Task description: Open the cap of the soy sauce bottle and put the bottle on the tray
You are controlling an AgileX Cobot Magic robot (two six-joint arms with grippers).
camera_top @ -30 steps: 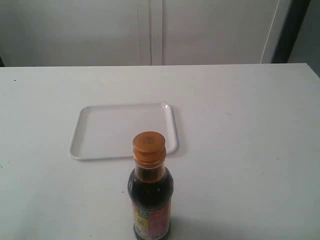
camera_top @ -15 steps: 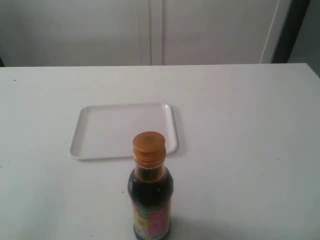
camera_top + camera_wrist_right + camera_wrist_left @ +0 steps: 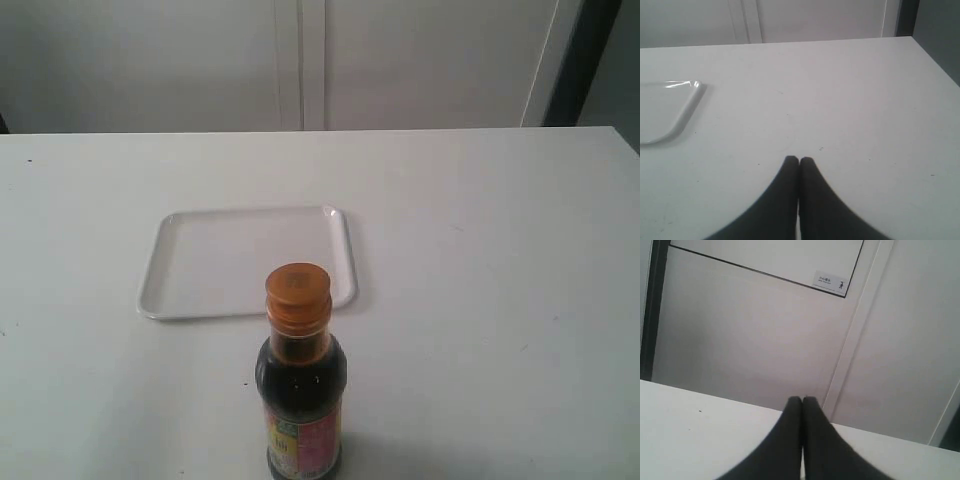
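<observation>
The soy sauce bottle (image 3: 301, 405) stands upright on the white table at the near edge of the exterior view, dark with a yellow, pink and green label. Its orange-gold cap (image 3: 298, 293) is closed down on the neck. Just behind it lies the flat white tray (image 3: 200, 262), with nothing on it; a corner of the tray (image 3: 670, 110) also shows in the right wrist view. Neither arm appears in the exterior view. My left gripper (image 3: 802, 400) is shut, empty, facing the wall. My right gripper (image 3: 799, 160) is shut, empty, low over bare table to the tray's right.
The white table (image 3: 480, 260) stretches wide to the right of the bottle and tray. A pale wall with panel seams (image 3: 300, 60) stands behind its far edge, and a dark strip (image 3: 580, 60) runs at the far right.
</observation>
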